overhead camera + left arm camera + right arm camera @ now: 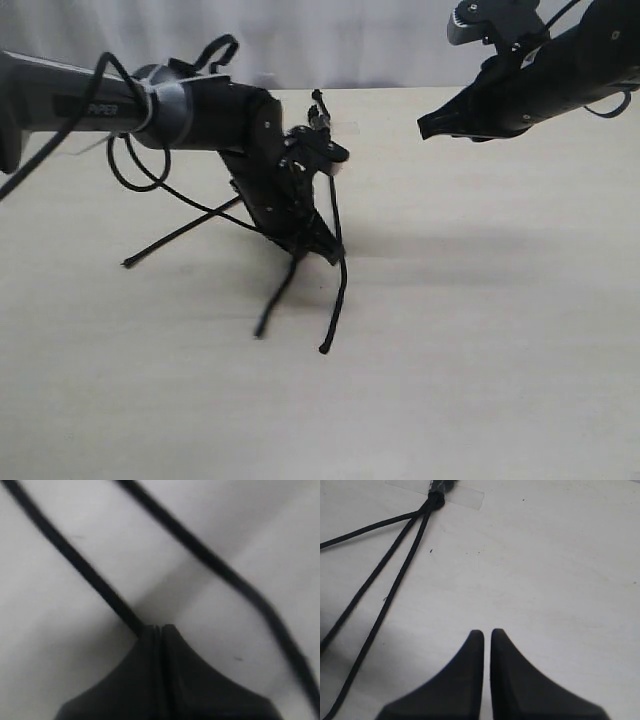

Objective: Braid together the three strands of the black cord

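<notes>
You have one readable marking: the word "PiPER" (97,108), in pale letters on a dark strip along the grey forearm tube of the left arm (40,88), in the exterior view. The letters are small and a little soft, yet you can make them out.

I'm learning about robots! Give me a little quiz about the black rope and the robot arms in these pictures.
1. True or false: the right gripper is holding something.
2. What fixes the knotted head to the table? A clear tape, B a clamp, C a nail.
3. How many strands leave the head?
Key: 1 false, it is shut on nothing; 2 A; 3 three.
</notes>
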Controlling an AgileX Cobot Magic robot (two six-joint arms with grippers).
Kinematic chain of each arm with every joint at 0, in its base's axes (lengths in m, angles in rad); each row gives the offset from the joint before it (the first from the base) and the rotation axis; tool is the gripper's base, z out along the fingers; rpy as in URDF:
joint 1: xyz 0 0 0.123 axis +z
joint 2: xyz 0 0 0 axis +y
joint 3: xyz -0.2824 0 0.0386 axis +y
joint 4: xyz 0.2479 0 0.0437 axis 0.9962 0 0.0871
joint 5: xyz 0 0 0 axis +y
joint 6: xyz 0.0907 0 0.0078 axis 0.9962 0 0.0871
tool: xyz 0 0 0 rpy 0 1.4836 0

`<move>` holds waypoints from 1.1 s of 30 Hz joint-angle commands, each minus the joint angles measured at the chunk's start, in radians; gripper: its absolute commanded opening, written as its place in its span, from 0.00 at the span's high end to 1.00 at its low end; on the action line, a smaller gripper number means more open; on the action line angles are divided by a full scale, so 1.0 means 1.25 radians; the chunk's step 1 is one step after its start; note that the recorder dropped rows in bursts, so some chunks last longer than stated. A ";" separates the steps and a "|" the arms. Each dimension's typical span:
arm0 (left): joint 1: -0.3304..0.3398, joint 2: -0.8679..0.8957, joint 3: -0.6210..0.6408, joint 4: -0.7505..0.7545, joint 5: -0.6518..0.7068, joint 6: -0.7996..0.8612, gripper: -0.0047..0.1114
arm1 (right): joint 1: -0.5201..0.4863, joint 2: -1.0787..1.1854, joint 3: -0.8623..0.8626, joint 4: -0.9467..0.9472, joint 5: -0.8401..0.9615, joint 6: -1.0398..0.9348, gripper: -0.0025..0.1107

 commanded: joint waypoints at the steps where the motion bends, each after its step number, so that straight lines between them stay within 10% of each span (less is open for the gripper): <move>1: -0.048 -0.005 -0.089 0.026 0.104 0.020 0.96 | 0.000 0.002 0.004 0.003 -0.008 -0.006 0.94; 9: 0.009 -0.027 -0.141 0.300 0.159 -0.038 0.96 | 0.000 0.002 0.004 0.003 -0.008 -0.006 0.94; 16: 0.086 -0.027 -0.141 0.086 0.188 -0.041 0.96 | 0.000 0.002 0.004 0.003 -0.009 -0.006 0.94; 33: -0.026 -0.027 -0.049 0.087 0.110 -0.120 0.62 | 0.000 0.002 0.004 0.003 -0.009 -0.006 0.94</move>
